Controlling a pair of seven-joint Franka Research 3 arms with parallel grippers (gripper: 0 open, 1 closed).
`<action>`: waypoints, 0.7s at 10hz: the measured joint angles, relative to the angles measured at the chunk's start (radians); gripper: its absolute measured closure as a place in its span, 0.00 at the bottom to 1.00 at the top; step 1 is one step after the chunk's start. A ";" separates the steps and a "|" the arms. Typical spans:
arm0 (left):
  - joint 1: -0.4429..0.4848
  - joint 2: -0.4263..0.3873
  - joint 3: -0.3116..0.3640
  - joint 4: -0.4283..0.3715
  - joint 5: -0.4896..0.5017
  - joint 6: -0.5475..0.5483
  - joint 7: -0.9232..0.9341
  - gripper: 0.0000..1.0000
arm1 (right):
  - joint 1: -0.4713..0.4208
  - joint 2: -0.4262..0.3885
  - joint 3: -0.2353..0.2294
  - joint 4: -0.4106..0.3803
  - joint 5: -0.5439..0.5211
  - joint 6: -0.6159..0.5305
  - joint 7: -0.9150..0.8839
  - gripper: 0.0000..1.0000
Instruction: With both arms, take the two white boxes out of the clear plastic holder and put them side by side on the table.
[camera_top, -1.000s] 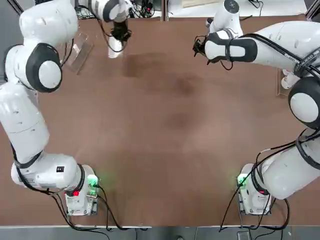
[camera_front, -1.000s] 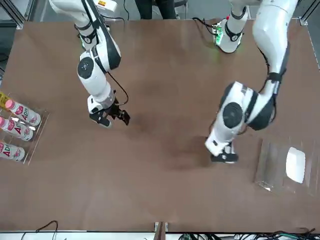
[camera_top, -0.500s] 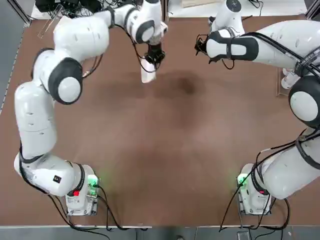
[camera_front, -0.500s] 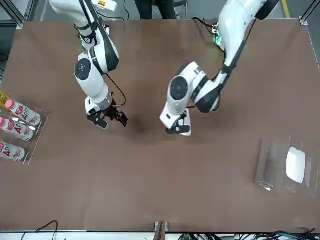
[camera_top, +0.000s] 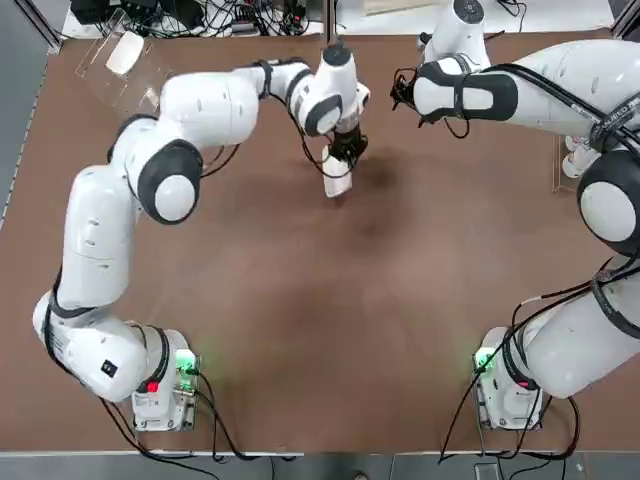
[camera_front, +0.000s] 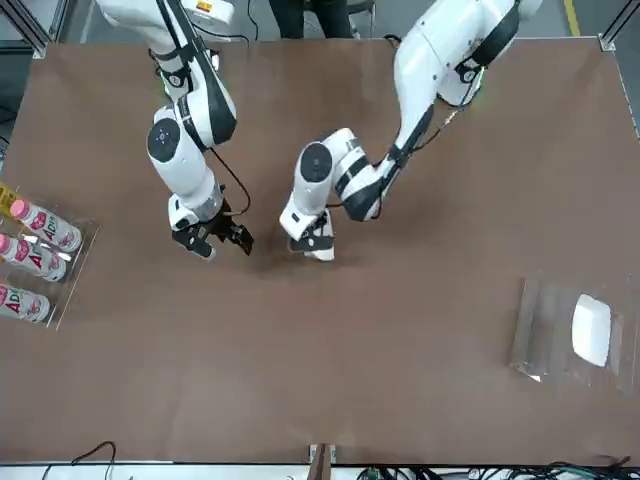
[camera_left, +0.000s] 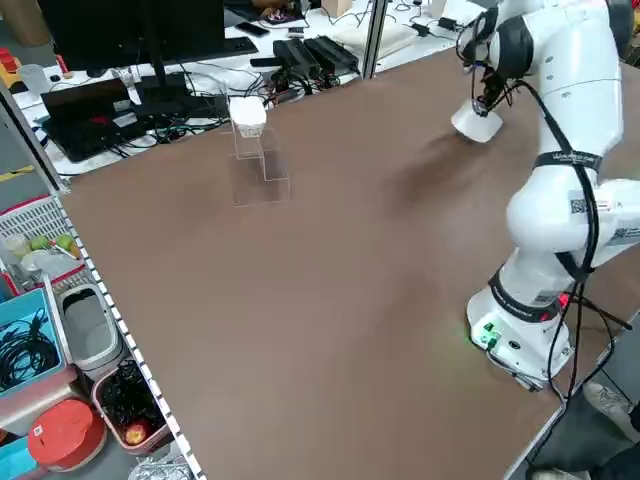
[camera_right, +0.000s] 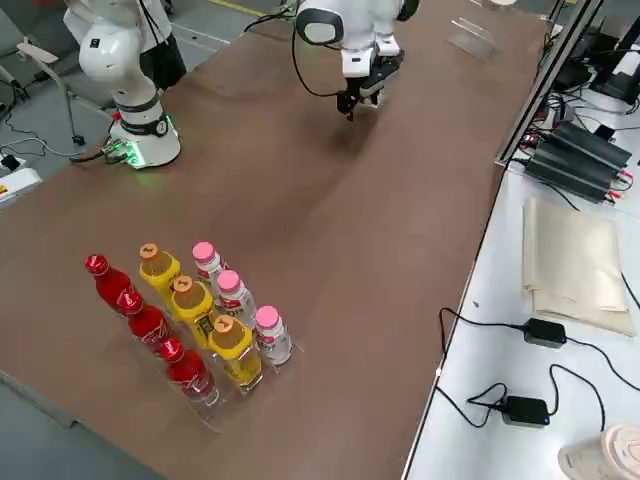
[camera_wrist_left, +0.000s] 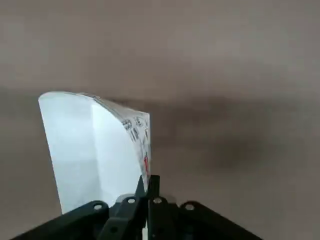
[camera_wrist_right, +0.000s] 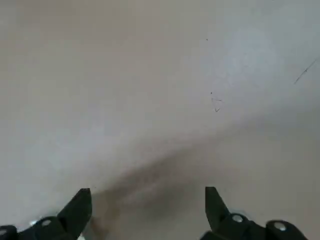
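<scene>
Tabletop (camera_top: 300, 330) matt brown; holder (camera_front: 545, 335) clear plastic.

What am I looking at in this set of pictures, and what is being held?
Two white robot arms stand side by side at a brown table. One picture looks down from overhead, one faces the robot from across, two look in from the sides, and one sits on each wrist.

The left pincer is closed on one white box, over the table's far half. The right pincer is open with nothing between its fingers, over the table on the other side.

The other white box is in the clear plastic holder near the far left corner. Bottles with red, orange and pink caps stand in a clear rack on the right.
</scene>
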 joint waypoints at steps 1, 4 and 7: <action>-0.032 0.000 0.004 0.002 0.000 -0.001 0.004 0.96 | 0.000 0.000 0.000 0.000 0.000 0.000 0.000 0.00; -0.065 0.000 0.032 0.017 0.000 -0.001 0.001 0.70 | 0.000 0.000 0.000 0.000 0.000 0.000 0.000 0.00; 0.069 -0.056 0.037 0.052 -0.090 -0.074 0.000 0.25 | 0.000 0.000 0.000 0.000 0.000 0.001 0.000 0.00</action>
